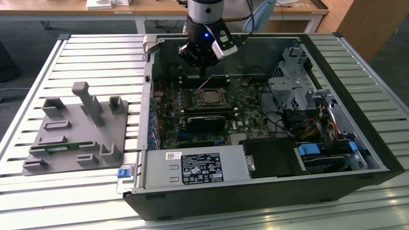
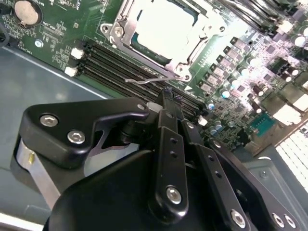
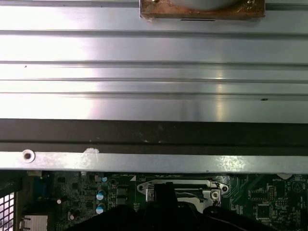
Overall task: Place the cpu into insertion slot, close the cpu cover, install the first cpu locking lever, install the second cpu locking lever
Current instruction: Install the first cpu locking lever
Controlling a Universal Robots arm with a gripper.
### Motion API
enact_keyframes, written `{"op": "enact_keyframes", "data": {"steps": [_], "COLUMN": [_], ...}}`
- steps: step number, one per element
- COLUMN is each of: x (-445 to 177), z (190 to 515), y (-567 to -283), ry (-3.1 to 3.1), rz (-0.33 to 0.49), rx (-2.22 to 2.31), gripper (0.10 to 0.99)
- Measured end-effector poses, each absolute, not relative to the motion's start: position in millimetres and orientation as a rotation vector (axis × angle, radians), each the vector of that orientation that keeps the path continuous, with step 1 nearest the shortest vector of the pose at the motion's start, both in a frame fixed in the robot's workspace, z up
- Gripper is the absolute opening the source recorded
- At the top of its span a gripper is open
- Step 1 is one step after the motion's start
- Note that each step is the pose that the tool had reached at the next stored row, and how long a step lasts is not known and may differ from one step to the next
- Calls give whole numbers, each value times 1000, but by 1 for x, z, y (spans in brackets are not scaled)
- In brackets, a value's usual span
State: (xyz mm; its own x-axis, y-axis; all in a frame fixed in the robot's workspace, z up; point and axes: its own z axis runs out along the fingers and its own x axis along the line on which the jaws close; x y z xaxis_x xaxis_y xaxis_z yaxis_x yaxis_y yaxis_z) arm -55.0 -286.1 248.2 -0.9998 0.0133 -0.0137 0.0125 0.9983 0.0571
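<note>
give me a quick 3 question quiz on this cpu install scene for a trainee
1. True or false: the cpu already sits in the insertion slot.
2. Which is nearest the gripper's fingertips: A) the thin wire locking lever, B) the coin battery, C) the grey fixture outside the case?
3. What frames the cpu's pale face?

Key: 1 true; 2 A; 3 the cpu cover, lying flat around it.
</note>
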Motion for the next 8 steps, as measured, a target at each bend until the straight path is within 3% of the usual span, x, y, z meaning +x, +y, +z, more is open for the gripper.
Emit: {"op": "enact_keyframes", "data": {"steps": [8], "x": [-43], "z": [240], "y": [-286], "ry": [3126], "rz": [89], "rx": [20], "gripper": [106]}}
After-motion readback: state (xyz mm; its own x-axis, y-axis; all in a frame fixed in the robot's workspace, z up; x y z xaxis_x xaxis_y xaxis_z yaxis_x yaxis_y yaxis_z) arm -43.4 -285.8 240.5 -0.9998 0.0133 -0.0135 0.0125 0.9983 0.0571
